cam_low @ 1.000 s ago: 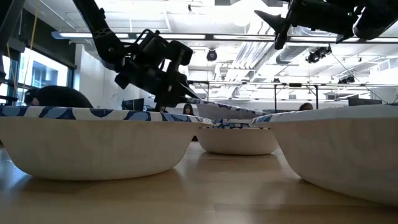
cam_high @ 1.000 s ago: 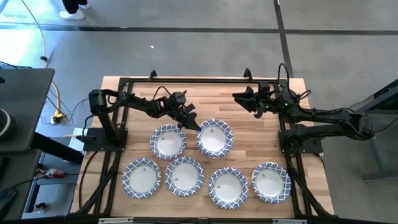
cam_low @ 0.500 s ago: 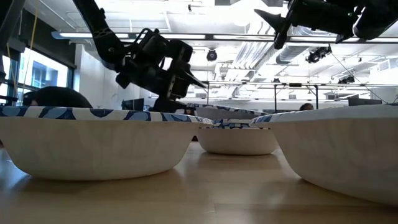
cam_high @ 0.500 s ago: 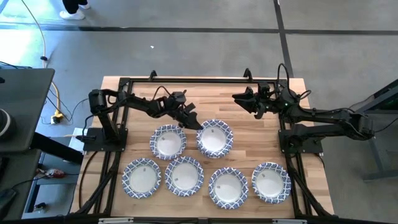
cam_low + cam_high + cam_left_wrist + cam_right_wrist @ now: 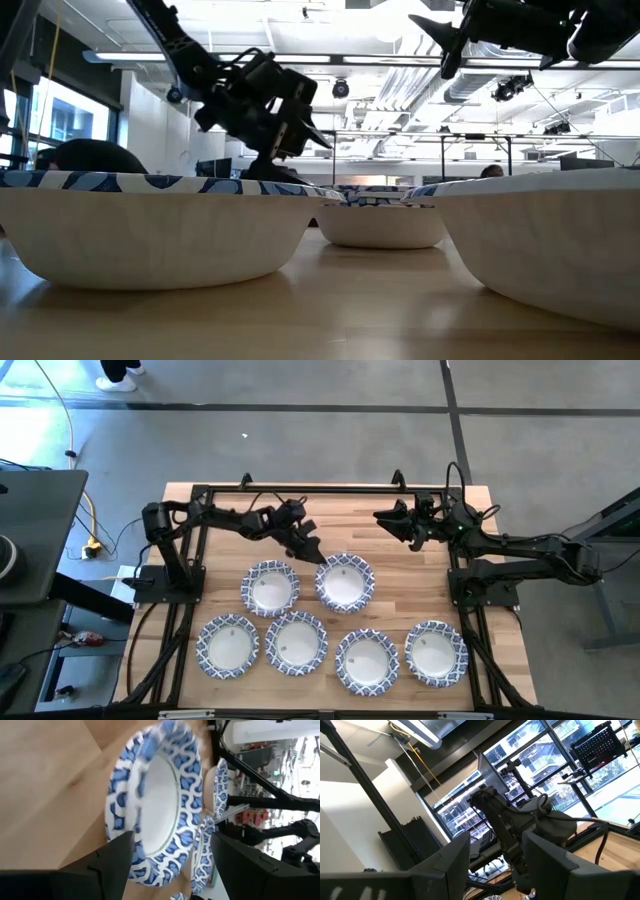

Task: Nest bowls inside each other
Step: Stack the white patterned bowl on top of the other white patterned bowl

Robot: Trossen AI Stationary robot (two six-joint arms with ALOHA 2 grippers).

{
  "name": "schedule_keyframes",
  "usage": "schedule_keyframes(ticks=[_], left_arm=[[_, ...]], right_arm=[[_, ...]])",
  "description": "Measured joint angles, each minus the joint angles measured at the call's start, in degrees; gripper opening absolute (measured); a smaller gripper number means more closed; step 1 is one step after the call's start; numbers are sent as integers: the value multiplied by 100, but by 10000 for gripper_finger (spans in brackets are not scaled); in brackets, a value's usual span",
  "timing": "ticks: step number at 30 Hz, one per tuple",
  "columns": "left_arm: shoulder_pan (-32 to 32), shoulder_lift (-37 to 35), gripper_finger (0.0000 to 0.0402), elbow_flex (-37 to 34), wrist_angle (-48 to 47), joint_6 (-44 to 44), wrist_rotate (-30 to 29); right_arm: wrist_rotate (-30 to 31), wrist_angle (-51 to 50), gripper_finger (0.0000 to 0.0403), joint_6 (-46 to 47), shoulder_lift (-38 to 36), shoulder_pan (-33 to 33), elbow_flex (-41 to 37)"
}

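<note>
We see six blue-rimmed white paper bowls [image 5: 346, 582] spread on the wooden table [image 5: 400, 560], nesting mostly unfinished; the left gripper [image 5: 310, 547], fingers spread, hovers beside the stacked one.

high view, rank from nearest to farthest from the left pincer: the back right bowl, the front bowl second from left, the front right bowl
From the left pincer:
1. Back right bowl, just beside it.
2. Front bowl second from left, in the near row.
3. Front right bowl, at the row's far right end.
</note>
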Motion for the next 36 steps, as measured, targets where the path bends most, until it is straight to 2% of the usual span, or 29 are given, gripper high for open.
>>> schedule_keyframes(ticks=[6,9,16,19,30,36], left_arm=[[201,0,253,114,-128,73,-41],[352,0,253,208,-573,398,44],[781,0,253,667,-3193,2609,48],[988,0,253,752,-3969,3457,35],[1856,0,253,755,-5331,5414,43],[2198,0,253,753,-6119,6165,46]], right_arm=[[-5,-4,172,3,-1,-1,0],[-6,-4,172,3,-1,-2,0],[-38,-82,172,4,1,-1,0],[-38,-113,172,3,1,0,0],[-32,-136,172,143,1,-2,0],[70,-134,172,156,1,37,0]])
